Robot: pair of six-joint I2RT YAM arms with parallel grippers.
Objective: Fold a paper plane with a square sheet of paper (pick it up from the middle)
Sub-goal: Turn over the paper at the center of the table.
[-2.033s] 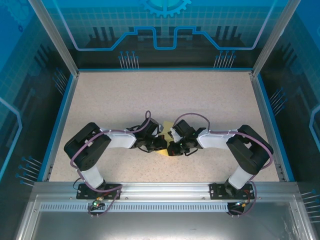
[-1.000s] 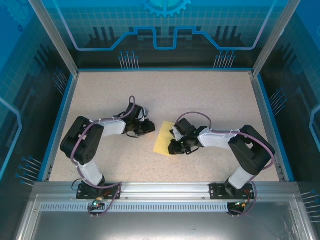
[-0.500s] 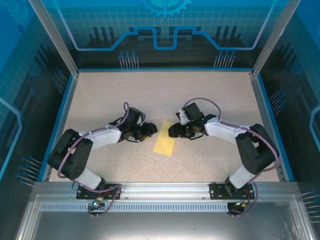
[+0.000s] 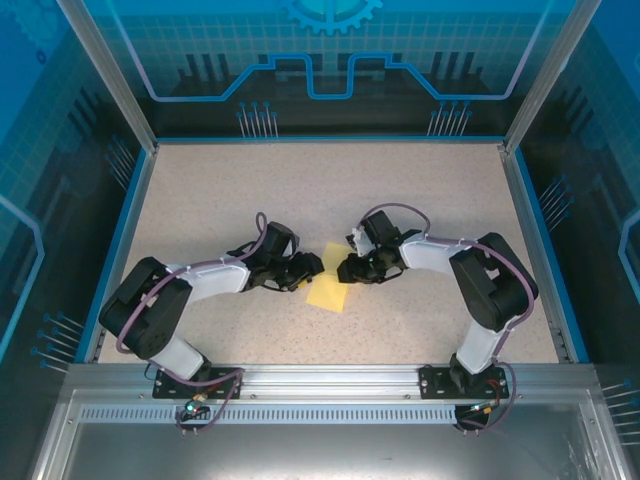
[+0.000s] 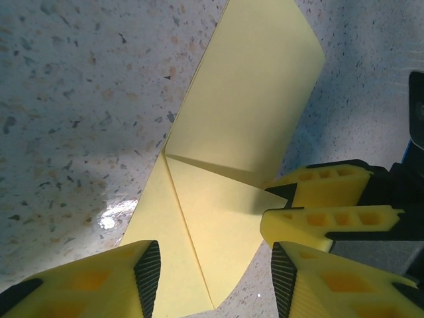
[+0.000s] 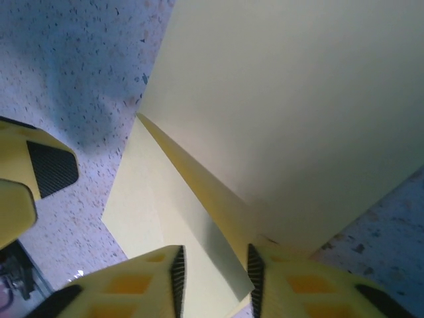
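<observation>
I had the square sheet of paper point(image 4: 330, 292) flat on the table point(image 4: 300, 190) between the arms, first creases in, no dart yet. Left gripper point(image 5: 215, 268) stood released over its corner; right gripper point(image 6: 213, 271) hugged a raised fold, but whether it was pinching I couldn't tell.

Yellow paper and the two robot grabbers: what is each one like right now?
Pale-yellow sheet of paper: partly folded and creased, lying on the speckled table with one flap lifted.
Left gripper: open, jaws on either side of the paper's near end.
Right gripper: partly open, with the paper's raised edge between its jaws.
</observation>
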